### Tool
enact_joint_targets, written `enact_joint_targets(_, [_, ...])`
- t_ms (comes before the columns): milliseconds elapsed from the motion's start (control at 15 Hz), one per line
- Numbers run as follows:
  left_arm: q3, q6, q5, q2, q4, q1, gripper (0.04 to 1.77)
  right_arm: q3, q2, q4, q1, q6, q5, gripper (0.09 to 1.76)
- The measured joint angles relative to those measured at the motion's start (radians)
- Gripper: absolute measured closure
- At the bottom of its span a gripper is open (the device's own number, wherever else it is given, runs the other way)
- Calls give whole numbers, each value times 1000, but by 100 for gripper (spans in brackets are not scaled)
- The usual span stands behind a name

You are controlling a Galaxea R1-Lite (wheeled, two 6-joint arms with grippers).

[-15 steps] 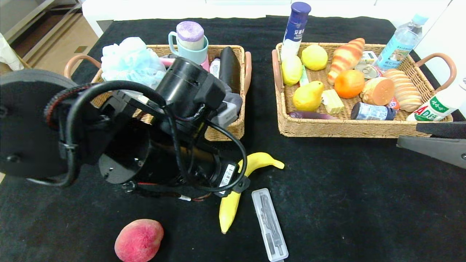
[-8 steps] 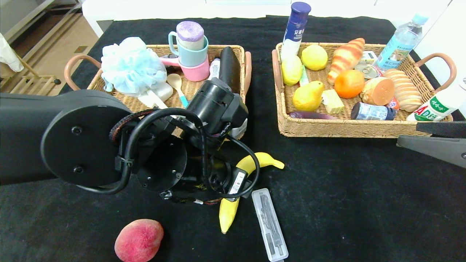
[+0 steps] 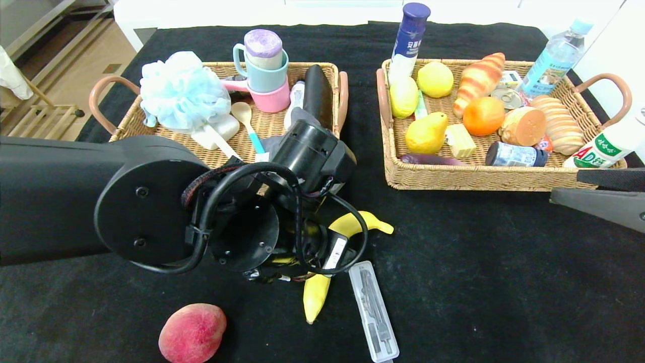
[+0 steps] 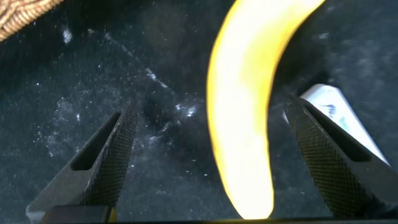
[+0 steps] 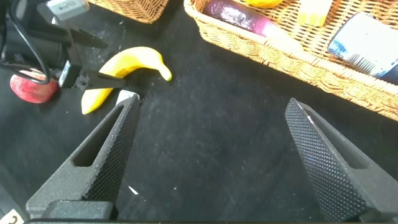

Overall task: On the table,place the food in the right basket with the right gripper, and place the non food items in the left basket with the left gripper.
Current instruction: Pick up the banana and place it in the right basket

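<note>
So my left gripper is hanging low over the table, fingers spread wide with nothing between them but air and the banana below. From the wrist view the banana is lying right in the gap between the two fingers, and the clear end of the compass case is peeking out just beside the other finger. I'm not touching either one as far as I can tell.

From the head view, my left arm is covering the middle of the banana, and the compass case is sitting just beside it, toward my right. The peach is lying near the front edge, on my left, apart from both.

The blue bath pouf is sitting in the left basket, on top of the other stuff at its far left corner. The pear and the little blue-lidded jar are lying in the right basket.

My right gripper is hovering off to the right, in front of the right basket, with its fingers spread wide too and holding nothing.
</note>
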State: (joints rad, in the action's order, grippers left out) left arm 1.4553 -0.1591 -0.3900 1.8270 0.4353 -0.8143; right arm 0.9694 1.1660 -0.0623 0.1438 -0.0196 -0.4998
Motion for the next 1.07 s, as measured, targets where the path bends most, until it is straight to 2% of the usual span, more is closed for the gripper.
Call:
enact_joint_targets(1000, [2, -15, -36, 27, 0, -8, 9, -1, 0, -1, 0, 0, 0, 14])
enact_joint_targets(1067, [1, -15, -37, 27, 1, -9, 24, -1, -1, -1, 0, 0, 0, 14])
